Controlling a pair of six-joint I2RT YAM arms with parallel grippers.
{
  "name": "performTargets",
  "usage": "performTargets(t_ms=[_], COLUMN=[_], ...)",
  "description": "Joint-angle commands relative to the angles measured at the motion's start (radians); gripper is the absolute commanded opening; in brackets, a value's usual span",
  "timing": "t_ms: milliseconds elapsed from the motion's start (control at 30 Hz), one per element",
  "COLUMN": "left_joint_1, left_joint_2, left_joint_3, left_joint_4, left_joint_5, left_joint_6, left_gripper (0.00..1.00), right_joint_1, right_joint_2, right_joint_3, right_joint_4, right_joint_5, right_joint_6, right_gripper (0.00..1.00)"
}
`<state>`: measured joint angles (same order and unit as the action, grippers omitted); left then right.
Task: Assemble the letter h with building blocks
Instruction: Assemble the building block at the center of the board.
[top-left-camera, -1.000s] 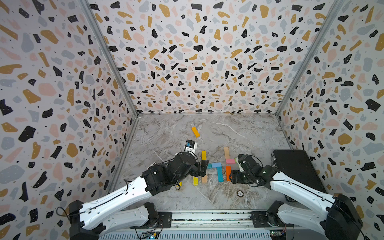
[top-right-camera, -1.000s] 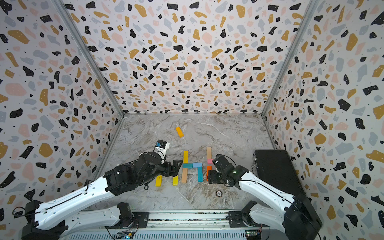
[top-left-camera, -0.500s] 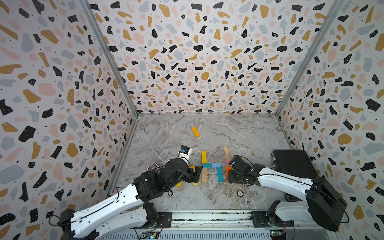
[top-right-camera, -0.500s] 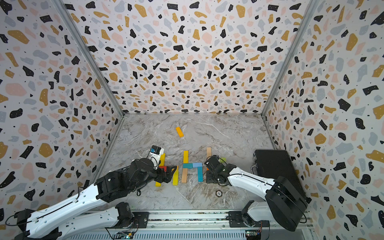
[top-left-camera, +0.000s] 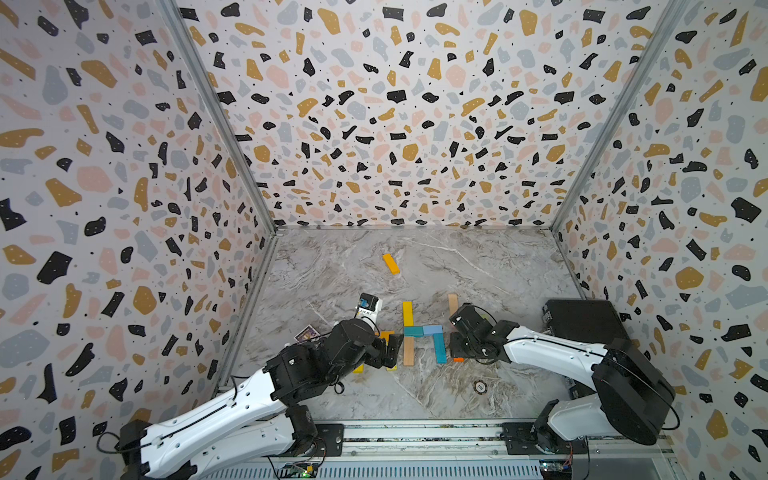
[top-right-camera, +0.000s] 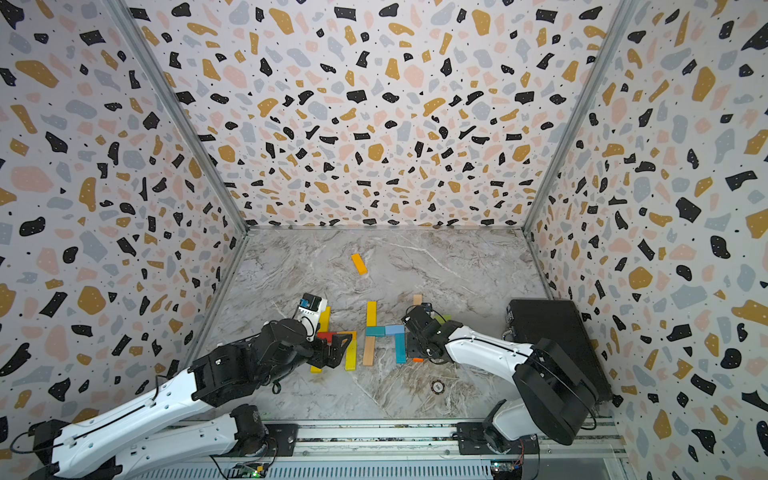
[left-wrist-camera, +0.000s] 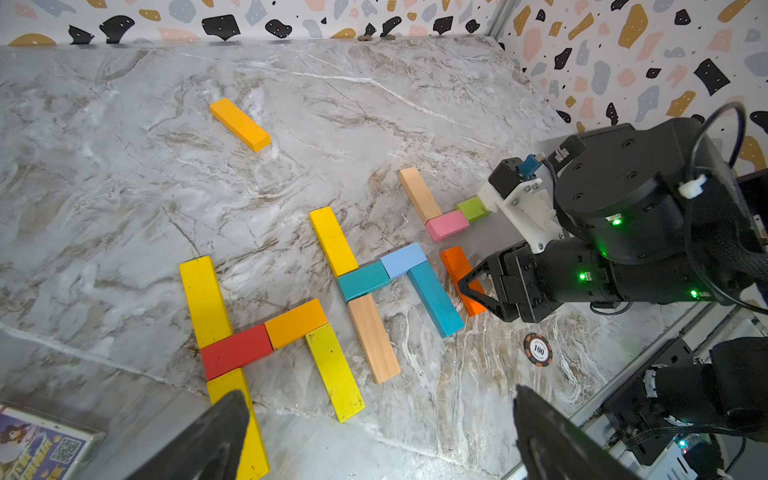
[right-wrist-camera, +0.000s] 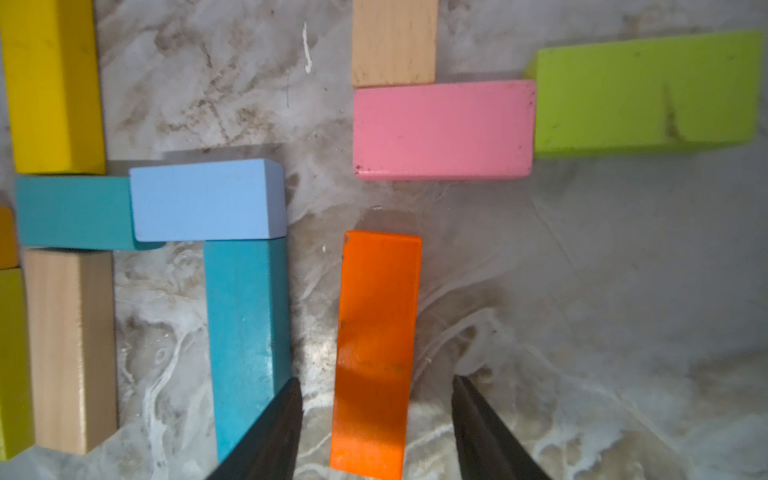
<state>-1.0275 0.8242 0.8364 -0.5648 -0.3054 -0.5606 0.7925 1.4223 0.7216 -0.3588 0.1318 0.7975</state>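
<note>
Two letter shapes of building blocks lie flat on the marble: a yellow, red and orange one (left-wrist-camera: 237, 351) and a yellow, teal, light blue and wood one (left-wrist-camera: 363, 280). To their right lie a wood bar (left-wrist-camera: 419, 194), a pink block (right-wrist-camera: 442, 131) and a green block (right-wrist-camera: 644, 93) in an L. The orange block (right-wrist-camera: 376, 332) lies below the pink one, apart from it. My right gripper (right-wrist-camera: 376, 379) straddles the orange block's near end, open, with a gap on each side. My left gripper (left-wrist-camera: 379, 392) hovers wide open over the leftmost shape, holding nothing.
A loose orange-yellow block (top-left-camera: 390, 263) lies alone toward the back. A poker chip (top-left-camera: 481, 387) sits near the front, a printed card (top-left-camera: 306, 333) by the left wall, and a black box (top-left-camera: 582, 324) against the right wall.
My right gripper's jaws have narrowed around the orange block and its arm has swung in lower. My left gripper has drawn back a little toward the front, still open.
</note>
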Motion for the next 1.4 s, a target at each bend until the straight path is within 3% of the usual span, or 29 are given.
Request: performTargets(t_ms=[0, 533, 1000, 1367], left_joint_1=[0.006, 0.016, 0.027, 0.035], left_joint_2=[0.007, 0.026, 0.028, 0.044], left_joint_3=[-0.009, 0.001, -0.002, 0.009], left_joint_4=[0.014, 0.02, 0.02, 0.009], left_joint_5=[-0.018, -0.004, 0.009, 0.022], left_joint_6=[0.013, 0.017, 0.011, 0.011], left_gripper=[0.99, 0.99, 0.99, 0.99], right_joint_1=[0.004, 0.005, 0.004, 0.004], right_joint_2=[0.008, 0.087, 0.107, 0.115], right_joint_3=[0.03, 0.06, 0.047, 0.073], right_joint_4=[-0.014, -0.01, -0.022, -0.044], right_joint_5=[0.029, 0.023, 0.059, 0.107], right_joint_6=[0.01, 0.011, 0.023, 0.032], right_gripper=[0.58, 0.52, 0.36, 0.34])
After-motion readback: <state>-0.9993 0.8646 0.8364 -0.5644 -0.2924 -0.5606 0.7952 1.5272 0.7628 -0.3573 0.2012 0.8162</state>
